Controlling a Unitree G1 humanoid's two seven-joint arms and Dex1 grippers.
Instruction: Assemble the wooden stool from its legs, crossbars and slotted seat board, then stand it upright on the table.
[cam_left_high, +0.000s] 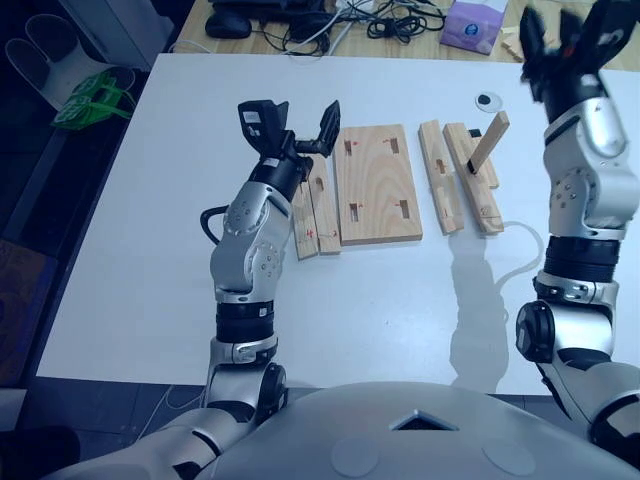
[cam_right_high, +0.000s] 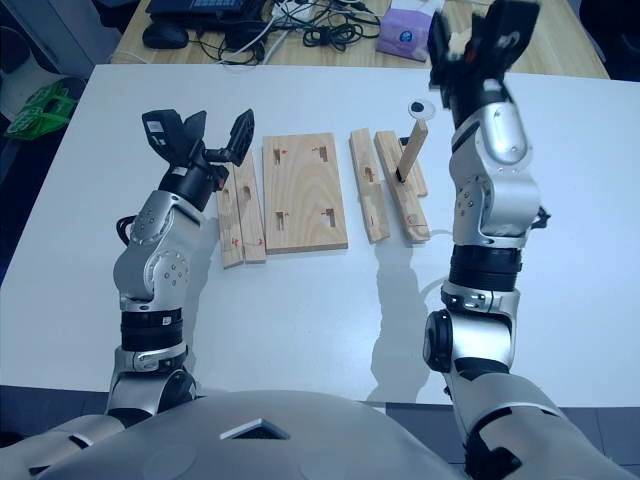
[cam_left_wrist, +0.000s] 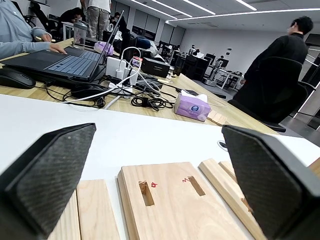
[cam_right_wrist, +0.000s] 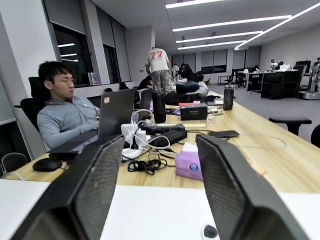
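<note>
Hardly anything is built yet. One crossbar (cam_left_high: 487, 140) stands stuck in a leg (cam_left_high: 485, 205) on the right. The seat board (cam_left_high: 377, 183) lies flat on the worktop (cam_left_high: 150, 250). The left pincer (cam_left_high: 293, 118) is spread wide and the right pincer (cam_left_high: 567, 35) part open, both empty

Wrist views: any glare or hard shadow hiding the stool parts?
Left wrist view: ceiling light strips bright but distant; seat board evenly lit, slots visible; left pincer dark in front. Right wrist view: strips glare overhead, right pincer dark. Left eye view: right arm's shadow on the table, no glare on wood.
</note>
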